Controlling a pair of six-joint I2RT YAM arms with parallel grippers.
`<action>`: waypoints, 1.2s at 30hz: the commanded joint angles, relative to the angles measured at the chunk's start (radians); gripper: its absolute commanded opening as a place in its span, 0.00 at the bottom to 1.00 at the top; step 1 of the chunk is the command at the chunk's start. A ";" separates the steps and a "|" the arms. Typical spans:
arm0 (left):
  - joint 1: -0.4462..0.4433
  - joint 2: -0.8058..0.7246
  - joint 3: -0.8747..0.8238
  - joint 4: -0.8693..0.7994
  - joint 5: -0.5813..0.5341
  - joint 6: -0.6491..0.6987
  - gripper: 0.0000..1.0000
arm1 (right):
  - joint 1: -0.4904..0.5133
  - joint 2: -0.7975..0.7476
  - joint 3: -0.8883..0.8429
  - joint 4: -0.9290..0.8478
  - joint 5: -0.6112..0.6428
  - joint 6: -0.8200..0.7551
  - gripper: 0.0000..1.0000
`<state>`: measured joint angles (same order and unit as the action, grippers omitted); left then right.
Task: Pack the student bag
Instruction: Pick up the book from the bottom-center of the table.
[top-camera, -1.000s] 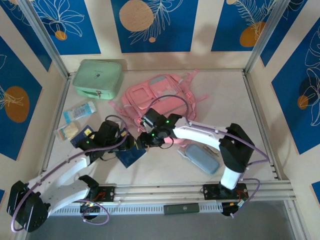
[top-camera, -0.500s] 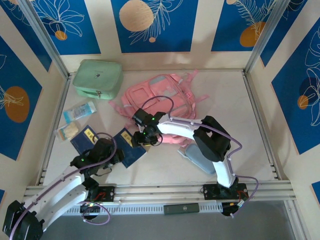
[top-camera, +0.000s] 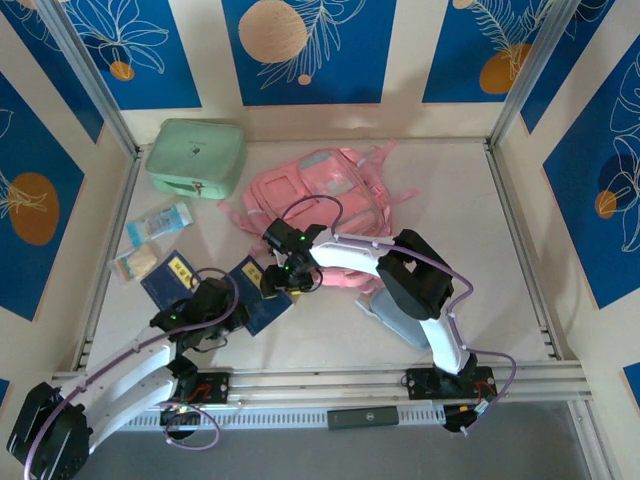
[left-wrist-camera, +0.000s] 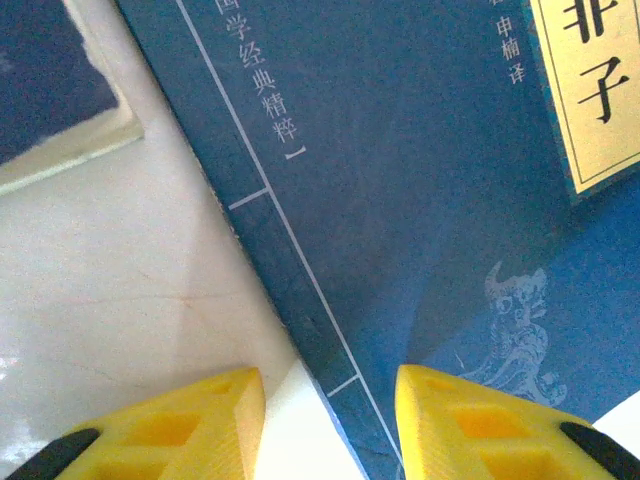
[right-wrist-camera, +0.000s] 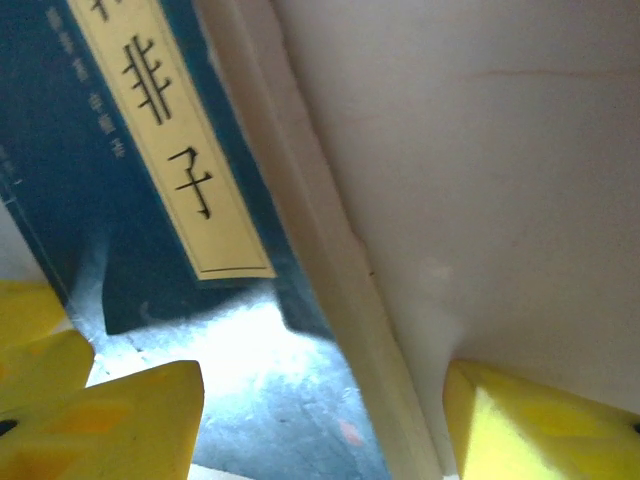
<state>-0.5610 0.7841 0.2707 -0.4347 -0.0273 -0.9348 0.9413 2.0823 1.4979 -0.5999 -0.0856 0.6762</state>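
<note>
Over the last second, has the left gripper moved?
Yes. The left gripper drew back toward the near rail, away from the mint green case.

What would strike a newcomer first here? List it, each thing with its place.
The pink backpack lies at back centre, the biggest thing there. Just in front of it, the left claw and the right claw hang open over one dark blue book with Chinese lettering. A mint green case sits at the back left.

book (right-wrist-camera: 60, 210): dark blue, yellow title label (right-wrist-camera: 165, 150) | page edge (right-wrist-camera: 325, 260) between fingers (right-wrist-camera: 110, 420), set apart | table (right-wrist-camera: 480, 150): pale
</note>
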 joint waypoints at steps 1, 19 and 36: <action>0.010 0.008 -0.021 -0.017 -0.031 0.012 0.40 | 0.010 -0.035 0.017 0.002 -0.075 -0.023 0.65; 0.010 0.003 -0.024 -0.019 -0.023 0.010 0.37 | -0.008 -0.116 -0.043 -0.041 -0.034 -0.038 0.59; 0.010 0.008 -0.046 0.047 -0.003 -0.007 0.37 | 0.035 0.000 0.025 -0.014 -0.079 -0.054 0.61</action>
<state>-0.5606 0.7887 0.2600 -0.4229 -0.0345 -0.9352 0.9592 2.0865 1.4971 -0.6067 -0.1143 0.6342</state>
